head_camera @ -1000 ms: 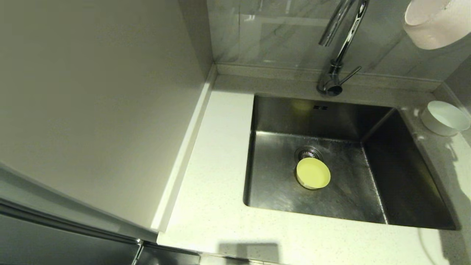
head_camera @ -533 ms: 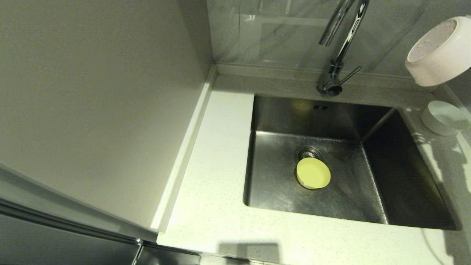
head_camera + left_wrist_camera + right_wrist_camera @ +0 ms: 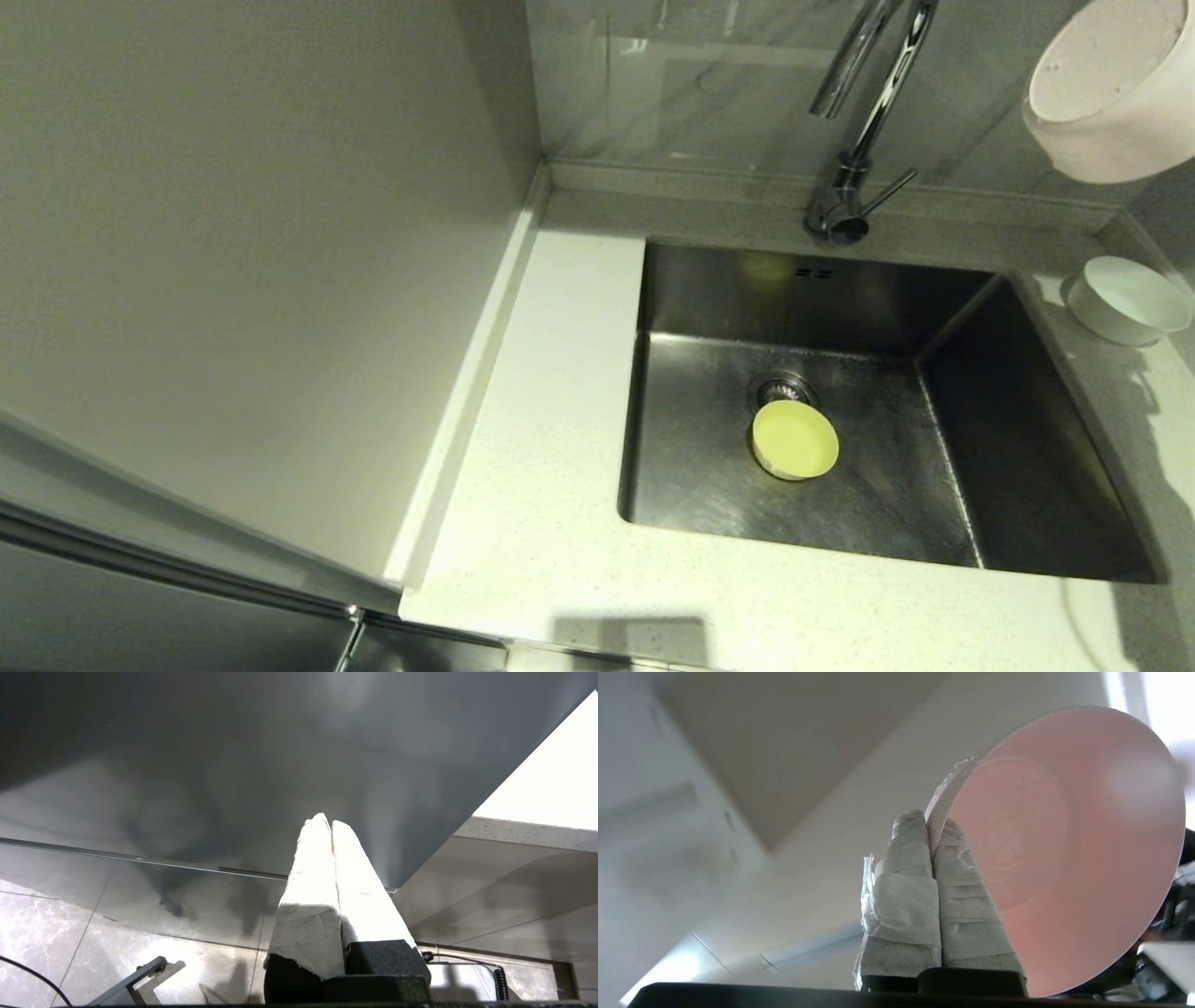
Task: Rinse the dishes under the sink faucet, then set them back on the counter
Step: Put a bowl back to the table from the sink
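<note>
The pale pink bowl (image 3: 1111,93) hangs tilted in the air at the upper right, above the counter (image 3: 560,523) and to the right of the chrome faucet (image 3: 859,121). My right gripper (image 3: 931,823) is shut on the pink bowl (image 3: 1064,849), pinching its rim between taped fingers. A yellow bowl (image 3: 794,440) lies in the steel sink (image 3: 1027,467), just in front of the drain strainer (image 3: 782,385). The white bowl (image 3: 1127,301) stands on the counter at the sink's far right corner. My left gripper (image 3: 329,823) is shut on nothing, down beside the cabinet, out of the head view.
A tall grey panel (image 3: 243,280) rises left of the counter. The tiled back wall (image 3: 709,84) stands behind the faucet, whose thin lever (image 3: 887,191) points right.
The pink bowl dipped lower and then rose again at the upper right, turning in the right gripper's hold. The yellow and white bowls stayed in place.
</note>
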